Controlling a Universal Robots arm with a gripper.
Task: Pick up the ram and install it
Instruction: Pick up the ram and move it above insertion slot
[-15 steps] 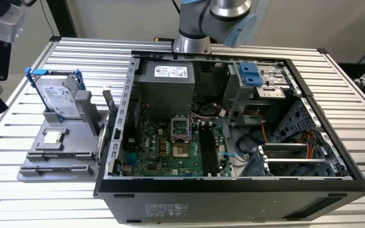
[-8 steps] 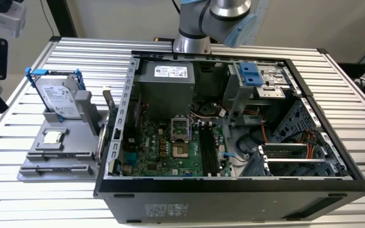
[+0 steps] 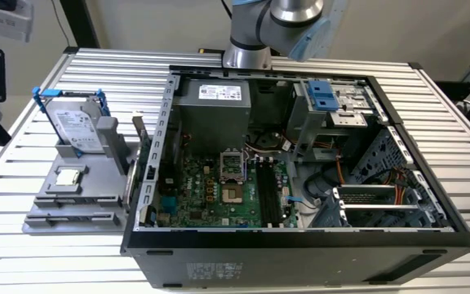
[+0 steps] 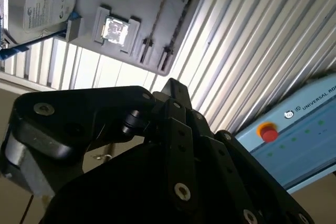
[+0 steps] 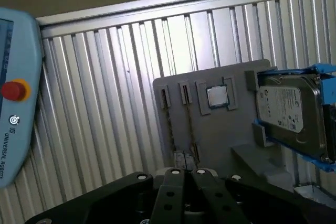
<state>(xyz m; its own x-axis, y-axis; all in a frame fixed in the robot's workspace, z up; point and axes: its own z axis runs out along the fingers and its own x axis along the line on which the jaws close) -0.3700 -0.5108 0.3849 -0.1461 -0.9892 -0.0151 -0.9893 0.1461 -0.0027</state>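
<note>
Standing on edge in a long narrow slot at the front of the grey holder [image 3: 80, 190], the ram [image 3: 134, 162] is a thin dark stick, to the left of the open computer case [image 3: 300, 242] as the exterior view shows it. On the same holder a silver hard drive [image 3: 76, 125] in a blue frame leans upright toward the back, and a small square processor chip [image 3: 68, 177] lies flat in a recess in front of it. Inside the case the green motherboard [image 3: 210, 190] lies exposed, with long black memory slots [image 3: 269, 190] running beside the processor socket. The robot arm [image 3: 276, 21] rises at the far edge of the case. In the first wrist view the black gripper [image 5: 184, 179] hangs above the slatted metal table [image 5: 105, 103], well apart from the holder, which lies ahead of it with the chip and the drive on top. The claw is clenched. A pale blue control pendant [image 5: 16, 93] with a red button lies on the table off to one side.
</note>
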